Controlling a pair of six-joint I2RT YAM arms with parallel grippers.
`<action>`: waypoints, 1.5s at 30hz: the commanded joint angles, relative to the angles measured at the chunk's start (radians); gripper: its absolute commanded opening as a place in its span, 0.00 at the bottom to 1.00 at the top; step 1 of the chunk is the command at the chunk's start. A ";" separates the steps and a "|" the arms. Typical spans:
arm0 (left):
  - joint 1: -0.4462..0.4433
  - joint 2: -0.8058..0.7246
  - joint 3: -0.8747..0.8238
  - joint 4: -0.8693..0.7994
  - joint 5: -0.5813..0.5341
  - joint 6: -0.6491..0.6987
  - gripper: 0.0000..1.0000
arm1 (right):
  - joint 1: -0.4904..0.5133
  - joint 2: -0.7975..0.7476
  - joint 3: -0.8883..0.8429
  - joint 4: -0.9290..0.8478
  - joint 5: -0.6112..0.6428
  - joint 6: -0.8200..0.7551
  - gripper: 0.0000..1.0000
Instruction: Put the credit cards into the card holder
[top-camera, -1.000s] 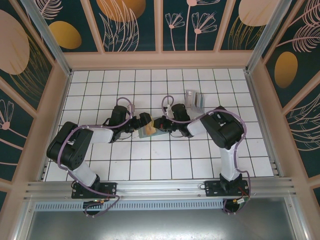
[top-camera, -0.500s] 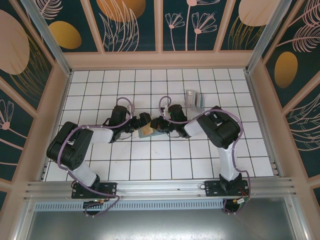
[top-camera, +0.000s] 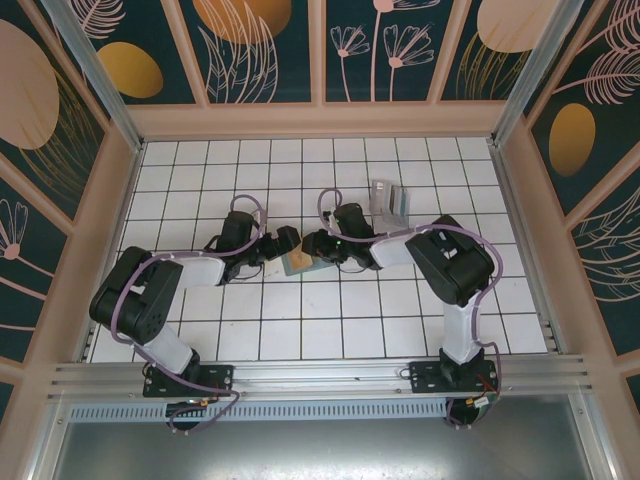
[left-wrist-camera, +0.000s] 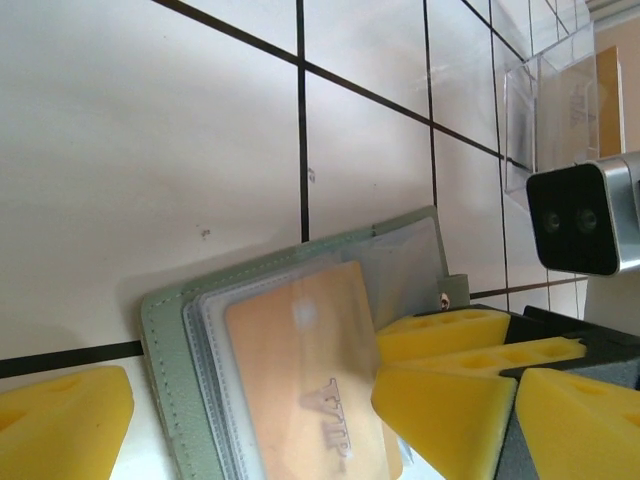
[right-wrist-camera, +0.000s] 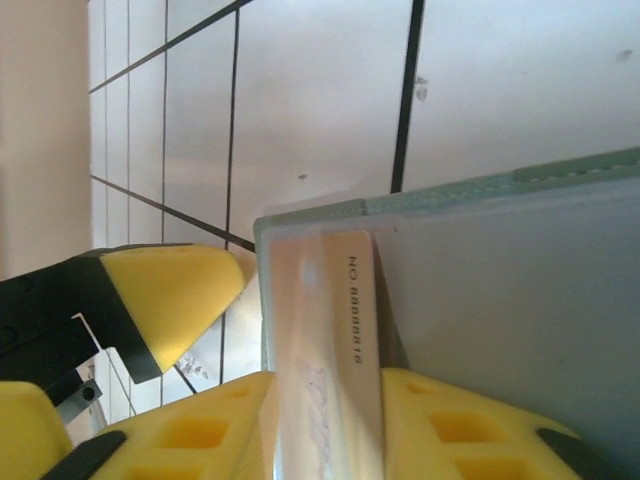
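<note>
1. Card holder (left-wrist-camera: 165, 335) lies open and flat on the tiled table (top-camera: 330, 330) between the two grippers, just ahead of the left arm's wrist.
2. One gold-brown credit card (left-wrist-camera: 300, 380) sits partly inside a clear pocket of the holder, with its printed end sticking out.
3. The right gripper (right-wrist-camera: 325, 385) has its jaws part-way apart with that card between them. I cannot tell whether the pads grip it.
4. The left gripper (top-camera: 287, 243) is spread wide and has hold of nothing. One of its yellow fingers (right-wrist-camera: 170, 290) is just beside the holder's edge.
5. The other credit cards (top-camera: 388, 200) wait in a clear stand well behind the right gripper.
6. Judged step: seating this card. Next, it probably needs pushing fully into the pocket while the holder is kept from sliding, then the right arm must back away without dragging the card out.
</note>
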 joint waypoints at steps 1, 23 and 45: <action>0.004 -0.007 -0.014 -0.135 -0.056 0.026 0.99 | -0.004 -0.026 0.009 -0.082 0.050 -0.037 0.28; 0.004 0.037 -0.008 -0.073 0.014 -0.013 0.99 | 0.072 0.015 0.026 -0.008 0.074 0.028 0.11; 0.004 0.062 -0.012 -0.046 0.016 -0.015 0.99 | 0.083 -0.065 0.013 -0.145 0.238 -0.038 0.21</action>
